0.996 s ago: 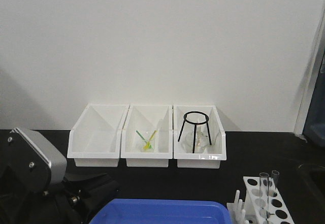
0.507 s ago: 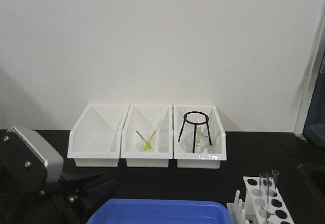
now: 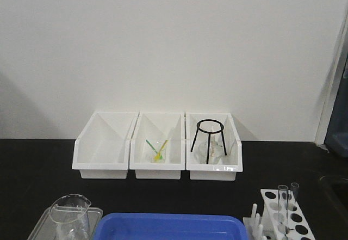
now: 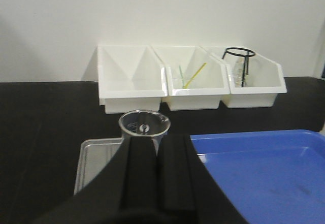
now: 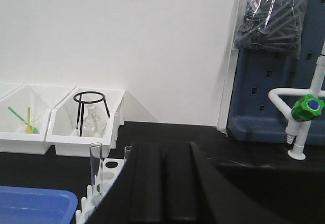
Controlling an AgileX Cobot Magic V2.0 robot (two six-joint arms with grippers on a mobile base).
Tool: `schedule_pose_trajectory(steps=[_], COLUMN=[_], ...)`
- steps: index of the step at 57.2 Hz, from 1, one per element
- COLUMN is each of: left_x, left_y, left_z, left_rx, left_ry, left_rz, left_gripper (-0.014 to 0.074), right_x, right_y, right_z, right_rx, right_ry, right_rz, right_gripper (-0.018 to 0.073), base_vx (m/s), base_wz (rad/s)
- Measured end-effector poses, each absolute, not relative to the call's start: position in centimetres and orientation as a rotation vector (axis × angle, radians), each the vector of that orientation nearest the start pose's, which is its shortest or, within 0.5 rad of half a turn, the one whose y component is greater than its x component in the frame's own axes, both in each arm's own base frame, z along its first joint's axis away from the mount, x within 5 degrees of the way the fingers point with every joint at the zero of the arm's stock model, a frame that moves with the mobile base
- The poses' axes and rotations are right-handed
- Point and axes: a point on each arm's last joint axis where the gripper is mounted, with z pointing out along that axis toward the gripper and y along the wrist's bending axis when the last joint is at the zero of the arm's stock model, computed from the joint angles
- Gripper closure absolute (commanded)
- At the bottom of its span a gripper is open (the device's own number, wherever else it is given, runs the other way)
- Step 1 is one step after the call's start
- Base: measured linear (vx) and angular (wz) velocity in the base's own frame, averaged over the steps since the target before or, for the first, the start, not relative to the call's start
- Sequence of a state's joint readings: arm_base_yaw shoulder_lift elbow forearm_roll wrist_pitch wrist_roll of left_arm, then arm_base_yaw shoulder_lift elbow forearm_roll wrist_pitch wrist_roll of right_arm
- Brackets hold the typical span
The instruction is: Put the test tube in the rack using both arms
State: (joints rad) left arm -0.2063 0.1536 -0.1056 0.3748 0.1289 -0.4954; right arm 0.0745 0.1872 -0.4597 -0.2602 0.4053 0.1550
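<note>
Two test tubes stand upright in the rack (image 3: 283, 218) at the front right of the black counter (image 3: 272, 164): the nearer test tube (image 3: 283, 207) and its twin (image 3: 294, 192) just behind it, both taller than the rack. The blue tray (image 3: 168, 226) sits just left of the rack, and left of that a clear beaker (image 3: 69, 214) stands on a shallow grey tray (image 3: 41, 226). Along the back wall, three white bins (image 3: 157, 145) sit side by side; the middle one holds a small glass with green and yellow sticks (image 3: 156, 150), the right one a black wire stand (image 3: 209, 140) over a flask. No arm shows in the front view. From the left wrist, the left gripper (image 4: 157, 176) is pressed closed, nothing between its fingers, pointing at the beaker. From the right wrist, the right gripper (image 5: 162, 183) is likewise clenched and empty, with the rack and tubes just to its left. A green-capped tap (image 5: 304, 109) stands beyond the counter at right.
</note>
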Motion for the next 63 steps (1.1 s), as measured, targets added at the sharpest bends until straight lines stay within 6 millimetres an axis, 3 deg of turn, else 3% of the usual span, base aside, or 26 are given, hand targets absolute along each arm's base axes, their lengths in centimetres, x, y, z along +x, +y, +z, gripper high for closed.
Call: schedule_pose_trajectory(steps=[6, 14, 63], left_x=[5.7, 5.7, 5.6], left_y=[-0.5, -0.4, -0.8], left_z=[20.5, 19.2, 19.4], left_rx=[-0.019, -0.042, 0.083], left_ry=[1.617, 1.642, 1.609], left_rz=[-0.205, -0.196, -0.143], left_gripper=[0.0603, 0.0603, 0.0603], right_x=[4.8, 4.8, 4.8], right_y=[-0.6, -0.6, -0.6], right_z=[31.9, 31.9, 31.9], right_rx=[-0.049, -0.049, -0.048], right_ry=[1.604, 1.605, 1.606], right_rz=[-0.09, -0.09, -0.089], right_gripper=[0.0567, 0.0567, 0.0567], base_vx=[0.0, 0.0, 0.0], base_wz=[0.0, 0.0, 0.0])
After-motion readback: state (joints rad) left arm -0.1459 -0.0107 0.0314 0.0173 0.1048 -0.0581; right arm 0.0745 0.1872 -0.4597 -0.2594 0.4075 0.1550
